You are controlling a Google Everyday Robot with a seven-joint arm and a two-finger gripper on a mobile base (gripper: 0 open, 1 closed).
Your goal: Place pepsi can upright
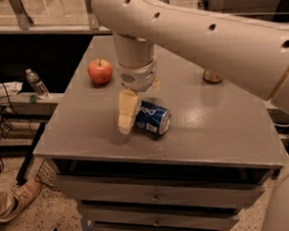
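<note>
The pepsi can [153, 118] is dark blue with white lettering and lies on its side near the middle of the grey table [209, 133], one silver end facing right and front. My gripper [129, 119] hangs from the large white arm and reaches down at the can's left end, close against it. Its cream-coloured tip covers that end of the can.
A red apple [100, 71] sits at the table's back left. A gold-brown can [211, 76] stands at the back right, mostly hidden by my arm. Drawers lie below the table's front edge. A water bottle [36, 84] stands on a low shelf to the left.
</note>
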